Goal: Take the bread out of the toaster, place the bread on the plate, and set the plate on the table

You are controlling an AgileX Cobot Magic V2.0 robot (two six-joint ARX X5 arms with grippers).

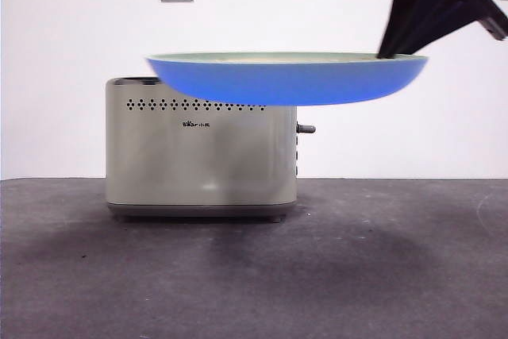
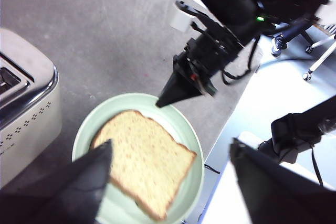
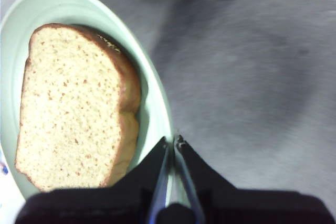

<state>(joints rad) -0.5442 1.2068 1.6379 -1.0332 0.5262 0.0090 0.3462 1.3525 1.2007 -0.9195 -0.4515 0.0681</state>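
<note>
The wide, shallow, pale mint-green round plate (image 1: 286, 78) hung in the air above the dark grey-brown matte worktop (image 1: 254, 275), level and lifted clear of it, with its underside looking blue in the front view. It sat in front of the upper part of the boxy cream toaster (image 1: 202, 152), which stood on the worktop with its row of small vent holes, tiny logo and side lever facing the camera. The right end effector (image 3: 173, 142) was closed on the plate's rim, its two black jaws pinching the thin edge between them; in the front view it came in dark from the upper right corner and met the rim at the plate's right end. The flat, squarish slice of light tan bread with a darker brown crust (image 3: 73, 108) lay flat inside the plate, covering much of its floor and leaving a band of green around it. The left end effector (image 2: 170, 156) hovered above the plate and bread with its jaws spread wide and nothing between them, the toaster's chrome-rimmed top just beside the plate in its view.
</note>
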